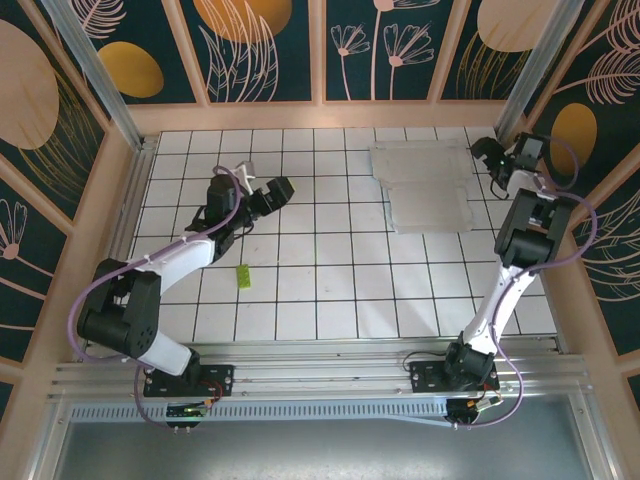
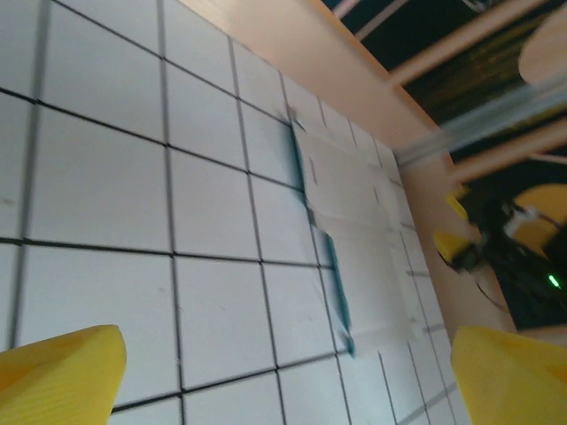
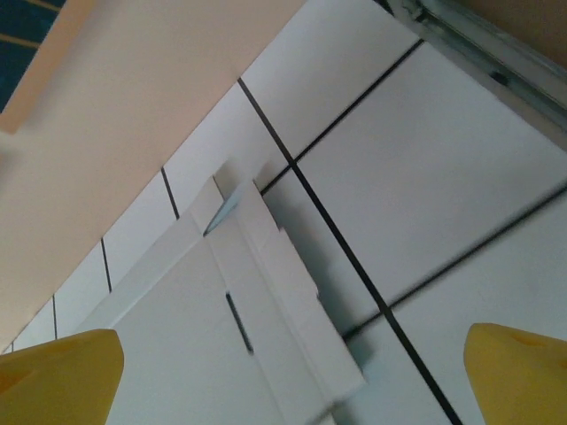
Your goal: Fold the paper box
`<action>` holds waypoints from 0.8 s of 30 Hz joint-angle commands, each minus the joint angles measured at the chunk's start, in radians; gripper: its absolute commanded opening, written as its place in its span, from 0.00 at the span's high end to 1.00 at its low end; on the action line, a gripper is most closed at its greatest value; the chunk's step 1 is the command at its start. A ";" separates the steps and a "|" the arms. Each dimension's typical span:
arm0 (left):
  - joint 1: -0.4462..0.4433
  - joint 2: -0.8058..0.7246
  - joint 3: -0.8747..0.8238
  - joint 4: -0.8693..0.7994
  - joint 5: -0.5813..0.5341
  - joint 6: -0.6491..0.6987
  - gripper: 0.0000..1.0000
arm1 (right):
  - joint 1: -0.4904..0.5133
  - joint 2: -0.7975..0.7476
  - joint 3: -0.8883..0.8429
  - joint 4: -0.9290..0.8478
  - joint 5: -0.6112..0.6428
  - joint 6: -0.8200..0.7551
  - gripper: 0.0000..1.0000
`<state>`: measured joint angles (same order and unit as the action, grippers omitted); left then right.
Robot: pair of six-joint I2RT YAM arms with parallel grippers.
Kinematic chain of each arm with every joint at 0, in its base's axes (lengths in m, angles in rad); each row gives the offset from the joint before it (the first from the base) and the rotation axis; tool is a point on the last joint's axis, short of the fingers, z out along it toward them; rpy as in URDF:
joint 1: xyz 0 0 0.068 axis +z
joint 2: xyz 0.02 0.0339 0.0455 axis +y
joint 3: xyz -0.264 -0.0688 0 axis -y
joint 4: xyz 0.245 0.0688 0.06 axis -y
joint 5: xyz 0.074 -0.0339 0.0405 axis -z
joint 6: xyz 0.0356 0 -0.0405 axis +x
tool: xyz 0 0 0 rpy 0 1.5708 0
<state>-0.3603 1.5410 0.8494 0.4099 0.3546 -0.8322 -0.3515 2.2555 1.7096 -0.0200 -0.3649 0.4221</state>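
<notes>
Paper box (image 1: 425, 185) unfolded, flat, whitish-grey

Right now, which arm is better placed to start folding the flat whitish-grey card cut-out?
Right, most likely. The right arm's fingers, open, hover at the right edge of the flat whitish-grey card cut-out. The left arm's fingers, also open, stand well off to its left.

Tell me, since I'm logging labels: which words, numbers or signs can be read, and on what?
None can be read. The paper box is plain whitish card, the table bears only grid lines, the wall panels only leaf and flower drawings. The yellow-green scrap is too small to tell.
</notes>
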 commanded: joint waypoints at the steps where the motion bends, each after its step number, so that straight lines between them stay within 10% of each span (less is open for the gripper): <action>1: -0.016 0.021 0.034 -0.031 0.094 -0.013 0.06 | 0.012 0.096 0.139 -0.161 -0.092 -0.052 0.01; 18: -0.018 0.050 0.069 -0.122 0.091 0.049 0.01 | 0.070 0.290 0.355 -0.468 -0.135 -0.227 0.25; 24: -0.019 0.073 0.098 -0.155 0.103 0.069 0.01 | 0.087 0.293 0.372 -0.514 -0.113 -0.277 0.49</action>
<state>-0.3782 1.5982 0.9134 0.2871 0.4400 -0.7860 -0.3077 2.5210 2.0895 -0.3965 -0.4561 0.1776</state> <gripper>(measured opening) 0.988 0.544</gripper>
